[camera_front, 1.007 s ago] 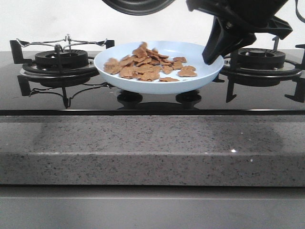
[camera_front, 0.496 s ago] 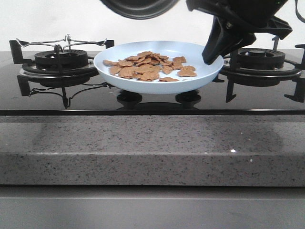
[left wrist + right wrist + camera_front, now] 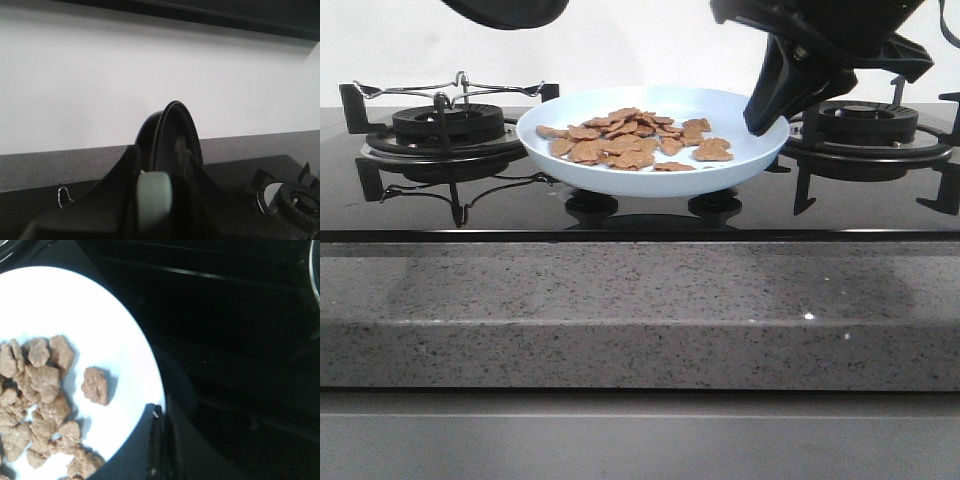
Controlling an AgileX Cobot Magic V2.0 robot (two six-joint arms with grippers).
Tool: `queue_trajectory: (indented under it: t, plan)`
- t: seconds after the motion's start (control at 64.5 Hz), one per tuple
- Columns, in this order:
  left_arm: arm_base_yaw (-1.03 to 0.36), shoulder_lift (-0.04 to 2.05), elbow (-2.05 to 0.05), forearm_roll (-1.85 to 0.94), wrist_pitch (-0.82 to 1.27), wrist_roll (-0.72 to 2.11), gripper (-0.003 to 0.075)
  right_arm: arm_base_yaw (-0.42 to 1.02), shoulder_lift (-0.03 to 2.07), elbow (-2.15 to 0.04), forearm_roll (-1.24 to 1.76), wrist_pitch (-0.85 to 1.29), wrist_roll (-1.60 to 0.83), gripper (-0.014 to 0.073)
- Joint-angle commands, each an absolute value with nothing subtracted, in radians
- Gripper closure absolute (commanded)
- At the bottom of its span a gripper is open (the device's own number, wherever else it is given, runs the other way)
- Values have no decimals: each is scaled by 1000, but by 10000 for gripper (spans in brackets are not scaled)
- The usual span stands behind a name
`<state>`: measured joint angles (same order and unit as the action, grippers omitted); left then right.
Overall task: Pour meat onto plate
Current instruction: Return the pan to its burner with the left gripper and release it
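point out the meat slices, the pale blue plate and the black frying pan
orange-brown meat slices (image 3: 625,140), front view, middle of the heap
shallow round pale-blue plate (image 3: 650,180), front view, its outer wall
black frying pan (image 3: 172,142), left wrist view, its round body

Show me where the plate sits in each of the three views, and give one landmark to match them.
Front view: plate is centre, between the two burners, with the right hand at its right rim.
Left wrist view: not in it; only the pan and wall.
Right wrist view: plate fills the left side, a hand finger on its rim.
Shared landmark: the meat.
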<state>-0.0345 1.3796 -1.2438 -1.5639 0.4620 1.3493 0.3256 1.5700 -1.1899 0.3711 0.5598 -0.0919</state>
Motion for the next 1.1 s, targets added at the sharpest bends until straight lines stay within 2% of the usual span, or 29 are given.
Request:
queue_trajectory:
  t: [0.0,0.232,0.434,0.806,1.085]
  plan:
    - [24,1393,-1320,-1547,580,1201,741,322,1534,-1206,364,532,-105,701]
    - [167,1535,-1395,-1559,736,1022,741,322,1534,-1206,364,532,-105,701]
    - [252,1637,-1396,-1693,825,895,741,322,1534,-1206,364,532,-105,701]
    - [276,1777,-1396,-1813,874,869,741,322,1534,-1206,364,532,-105,701]
    - [281,1821,-1396,-1757,891,772,740,322,1534,-1206,364,532,-105,701]
